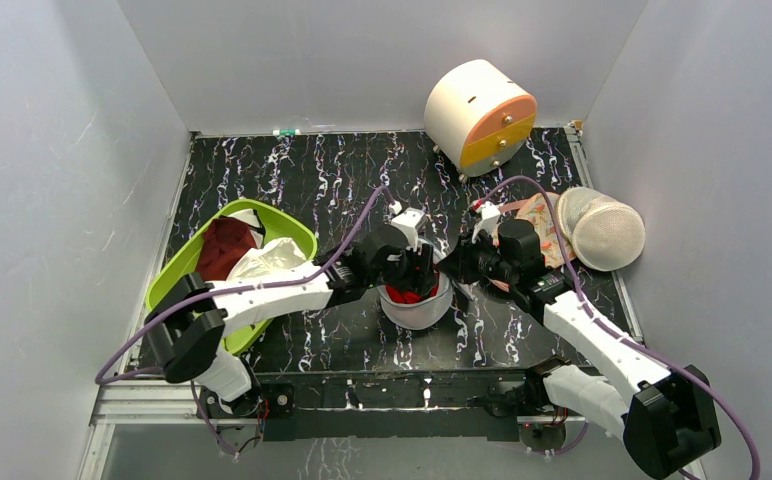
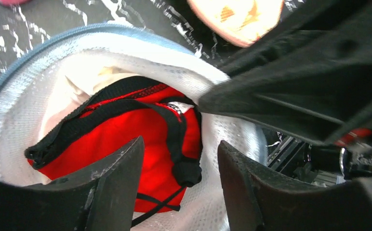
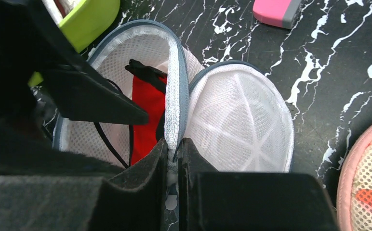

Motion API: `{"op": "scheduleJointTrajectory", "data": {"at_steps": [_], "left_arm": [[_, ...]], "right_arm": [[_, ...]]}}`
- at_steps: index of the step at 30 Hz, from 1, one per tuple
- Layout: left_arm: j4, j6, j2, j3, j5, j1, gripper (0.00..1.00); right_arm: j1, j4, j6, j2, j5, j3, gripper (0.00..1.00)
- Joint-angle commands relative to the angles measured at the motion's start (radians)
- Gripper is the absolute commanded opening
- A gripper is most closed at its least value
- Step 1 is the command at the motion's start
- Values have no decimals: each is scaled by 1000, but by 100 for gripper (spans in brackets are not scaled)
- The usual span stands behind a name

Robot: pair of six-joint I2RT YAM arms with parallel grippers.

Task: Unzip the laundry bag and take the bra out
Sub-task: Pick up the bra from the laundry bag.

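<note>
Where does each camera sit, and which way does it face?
Top external: above and behind the bases, facing down on the table; both arms show, meeting at the laundry bag.
Left wrist: on the left arm, facing down into the bag at the bra; open left gripper shows.
Right wrist: on the right arm, facing the bag's rim, pinched in the right gripper.
Shared: both wrist views show the bra.

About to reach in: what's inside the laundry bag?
A red bra with black straps, lying in the open bag. The left gripper covers its near edge; anything beneath the bra cannot be seen.
</note>
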Motion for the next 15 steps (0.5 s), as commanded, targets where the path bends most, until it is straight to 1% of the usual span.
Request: {"op": "scheduleJointTrajectory", "data": {"at_steps": [1,5,7,11,15], "left_arm": [[-74,-158,37,93,-62,-5,53],[-103,-182,61,103,-127,-5,43],[-94,-179,64,104,-133,-6,42],[-95,-172,91,126,-101,-7,42],[-75,-190,122,139,-54,-6,30]], "right_arm": [[2,101,13,-9,-63,-9,0],[2,112,18,-20,-59,-18,0],[2,114,18,-24,-62,-18,0],[2,120,22,-34,-73,-23,0],[2,122,23,-38,-78,-24,0]]}}
